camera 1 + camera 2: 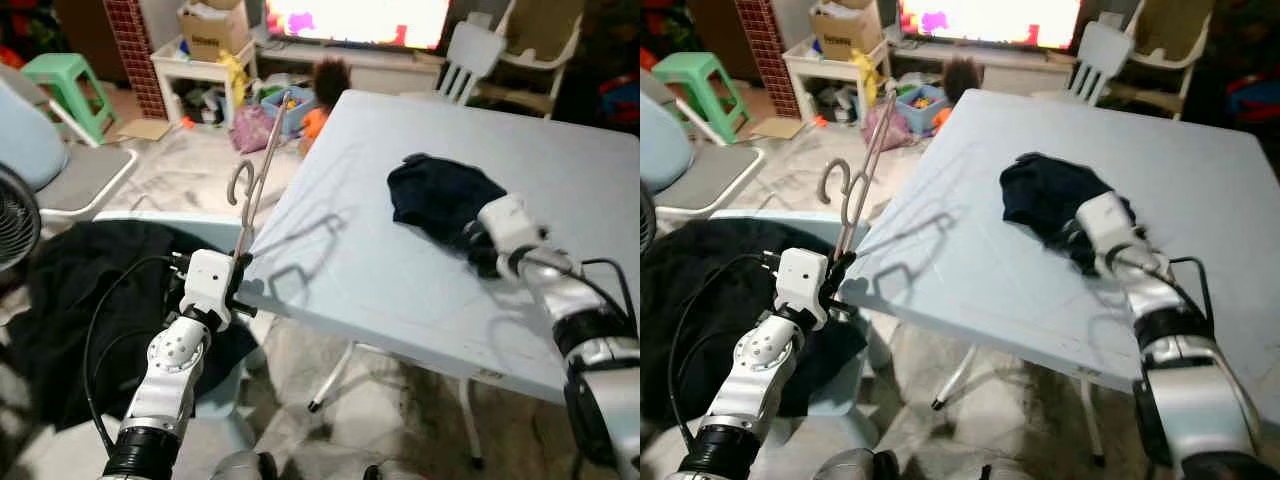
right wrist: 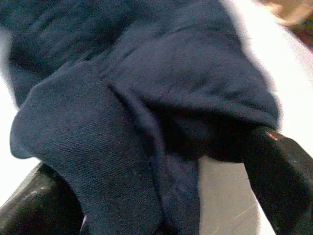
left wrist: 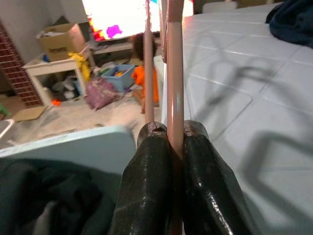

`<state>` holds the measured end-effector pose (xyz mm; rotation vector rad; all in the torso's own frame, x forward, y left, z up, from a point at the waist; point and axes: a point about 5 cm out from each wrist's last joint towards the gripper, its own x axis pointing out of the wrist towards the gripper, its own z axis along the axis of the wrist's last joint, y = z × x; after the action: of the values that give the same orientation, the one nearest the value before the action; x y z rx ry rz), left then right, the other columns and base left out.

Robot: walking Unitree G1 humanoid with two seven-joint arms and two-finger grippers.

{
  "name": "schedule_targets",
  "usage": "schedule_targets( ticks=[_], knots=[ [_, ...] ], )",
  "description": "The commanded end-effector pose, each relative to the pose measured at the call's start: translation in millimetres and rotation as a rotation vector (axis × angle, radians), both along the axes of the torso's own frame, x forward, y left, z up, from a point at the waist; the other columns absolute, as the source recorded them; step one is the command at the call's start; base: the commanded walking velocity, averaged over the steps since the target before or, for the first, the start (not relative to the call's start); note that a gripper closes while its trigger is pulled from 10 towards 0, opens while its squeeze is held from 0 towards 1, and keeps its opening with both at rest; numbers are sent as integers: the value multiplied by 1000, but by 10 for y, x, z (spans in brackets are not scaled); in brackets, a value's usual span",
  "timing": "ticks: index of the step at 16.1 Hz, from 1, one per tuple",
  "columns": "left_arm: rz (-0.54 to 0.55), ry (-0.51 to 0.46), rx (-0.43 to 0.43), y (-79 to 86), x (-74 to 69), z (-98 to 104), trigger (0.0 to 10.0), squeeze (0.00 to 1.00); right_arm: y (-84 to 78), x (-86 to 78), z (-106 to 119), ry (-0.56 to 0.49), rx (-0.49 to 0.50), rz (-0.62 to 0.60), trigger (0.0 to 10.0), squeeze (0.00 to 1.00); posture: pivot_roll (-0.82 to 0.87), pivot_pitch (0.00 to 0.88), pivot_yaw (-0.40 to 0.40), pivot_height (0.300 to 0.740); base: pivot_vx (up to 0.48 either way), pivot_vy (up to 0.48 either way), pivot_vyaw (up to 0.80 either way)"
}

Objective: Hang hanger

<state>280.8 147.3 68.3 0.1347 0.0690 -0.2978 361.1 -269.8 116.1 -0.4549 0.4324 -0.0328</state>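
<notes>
A thin pink wire hanger stands almost upright beside the front left corner of the pale blue table, hook pointing left. My left gripper is shut on its lower bar; in the left wrist view the two fingers pinch the pink rod. A crumpled dark navy garment lies in the middle of the table. My right gripper is at its near right edge, open, its fingers spread wide with a fold of the navy cloth between them.
Black clothes are draped over a light blue chair on my left, with a fan beside it. Beyond the table stand a white child's chair, a lit TV, a white shelf with a cardboard box, floor toys and a green stool.
</notes>
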Motion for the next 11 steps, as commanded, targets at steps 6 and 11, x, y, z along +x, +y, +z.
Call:
schedule_targets(
  ticks=[6,11],
  knots=[
    [-37,4,-4,-130,-17,-15,10000,0,48,150,251,-192,48,-171,10000,0,-1,0,-8,740,0,0,0],
    [-27,28,-10,-140,-46,-51,10000,0,143,-89,63,-342,103,-56,10000,0,-12,0,-10,740,0,0,0]
  ],
)
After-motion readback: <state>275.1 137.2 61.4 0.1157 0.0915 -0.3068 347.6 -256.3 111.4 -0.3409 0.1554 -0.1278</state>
